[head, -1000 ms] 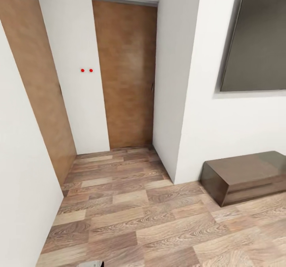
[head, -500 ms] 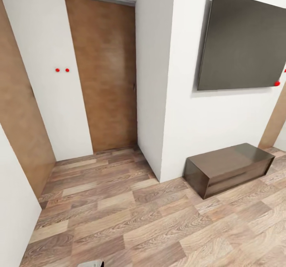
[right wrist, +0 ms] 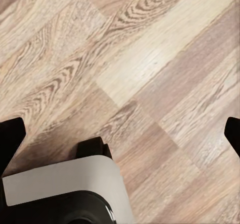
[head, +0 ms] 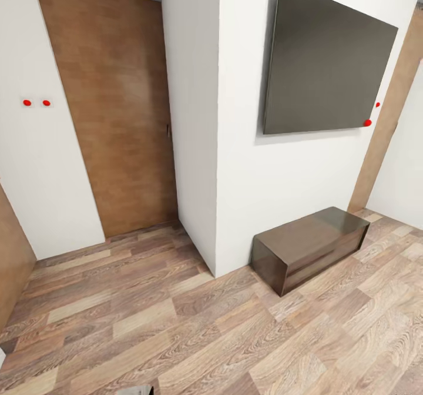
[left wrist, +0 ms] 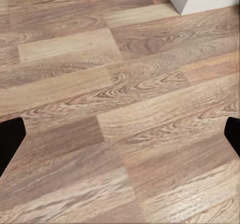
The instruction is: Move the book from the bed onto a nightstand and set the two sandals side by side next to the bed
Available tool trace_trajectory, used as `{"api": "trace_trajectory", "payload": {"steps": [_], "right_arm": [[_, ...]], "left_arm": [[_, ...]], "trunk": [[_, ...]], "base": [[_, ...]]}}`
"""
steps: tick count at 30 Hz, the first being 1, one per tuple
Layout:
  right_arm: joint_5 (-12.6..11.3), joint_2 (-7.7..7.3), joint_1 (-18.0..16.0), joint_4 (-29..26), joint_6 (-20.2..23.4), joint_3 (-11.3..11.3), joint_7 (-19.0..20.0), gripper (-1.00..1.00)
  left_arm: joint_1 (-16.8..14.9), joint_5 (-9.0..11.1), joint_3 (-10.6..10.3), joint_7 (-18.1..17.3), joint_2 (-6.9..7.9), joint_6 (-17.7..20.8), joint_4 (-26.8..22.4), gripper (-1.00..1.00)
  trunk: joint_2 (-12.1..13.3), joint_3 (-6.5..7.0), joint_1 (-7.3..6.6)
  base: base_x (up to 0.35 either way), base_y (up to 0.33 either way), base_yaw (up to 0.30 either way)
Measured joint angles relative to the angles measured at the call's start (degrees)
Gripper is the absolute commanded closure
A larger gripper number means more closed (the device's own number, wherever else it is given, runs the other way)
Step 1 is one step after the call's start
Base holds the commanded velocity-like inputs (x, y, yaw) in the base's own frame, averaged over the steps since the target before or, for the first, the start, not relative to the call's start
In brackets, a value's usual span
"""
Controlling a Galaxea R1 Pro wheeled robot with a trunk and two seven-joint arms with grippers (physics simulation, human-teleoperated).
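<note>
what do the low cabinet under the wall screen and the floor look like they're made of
The low dark brown cabinet looks like wood or wood veneer: faint grain on its front, and a glossy top that mirrors the wall. The brown plank floor looks like wood or laminate, with printed-looking swirled grain and mixed light and dark boards, with a slight sheen. Being a render, neither can be told for sure.

The left gripper [left wrist: 120, 134] points down toward the floor, its two dark fingertips [left wrist: 10, 139] showing at opposite edges of the left wrist view, spread wide with nothing between them. The right gripper [right wrist: 120, 134] likewise points downward, its dark fingertips [right wrist: 11, 136] far apart at opposite edges of the right wrist view and holding nothing. Beneath the right gripper lies part of the robot's own body [right wrist: 70, 189], a pale grey rounded panel over black. In the head view a small pale part of the robot [head: 134, 390] shows at the lower edge.
</note>
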Motion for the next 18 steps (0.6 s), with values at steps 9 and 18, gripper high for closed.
{"api": "trace_trajectory", "payload": {"steps": [9, 18], "right_arm": [[-0.04, -0.04, 0.00, -0.05, -0.01, -0.06, 0.00, -1.00], [-0.08, -0.04, 0.00, -0.06, -0.02, -0.14, 0.00, -1.00]], "left_arm": [[0.00, 0.00, 0.00, 0.00, 0.00, 0.00, 0.00, -1.00], [0.00, 0.00, 0.00, 0.00, 0.00, 0.00, 0.00, -1.00]], "trunk": [[0.00, 0.00, 0.00], [0.00, 0.00, 0.00]], "base": [[0.288, 0.000, -0.284], [0.266, 0.000, -0.284]]}}
